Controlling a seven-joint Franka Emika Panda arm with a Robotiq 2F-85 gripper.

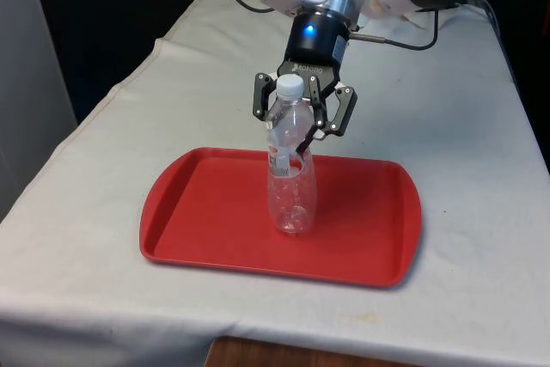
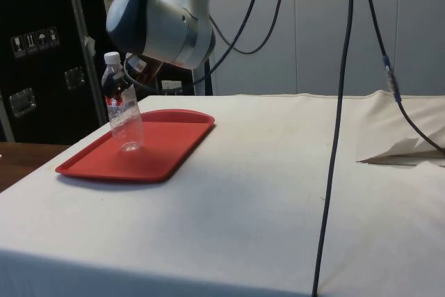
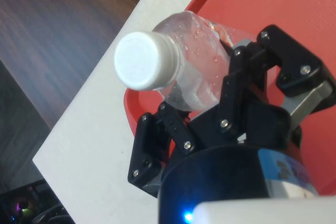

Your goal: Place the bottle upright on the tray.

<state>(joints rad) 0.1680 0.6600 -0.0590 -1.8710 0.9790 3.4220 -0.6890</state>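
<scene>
A clear plastic bottle (image 1: 290, 180) with a white cap stands on its base near the middle of the red tray (image 1: 361, 251), leaning slightly. My gripper (image 1: 302, 113) hangs at the height of the bottle's neck and shoulder, just behind it, and is closed on it. Its black fingers grip the bottle, one to each side. From the side the bottle (image 2: 124, 113) rises from the tray (image 2: 170, 145) with the gripper (image 2: 133, 73) at its top. In the wrist view the capped bottle (image 3: 178, 64) is held between the fingers of the gripper (image 3: 210, 85), over the tray (image 3: 273, 3).
The tray sits near the table's front edge on the white cloth (image 1: 464, 109). A black cable (image 2: 334, 137) hangs down across the side view. The cloth is rumpled into a fold (image 2: 400, 152) at the side view's right.
</scene>
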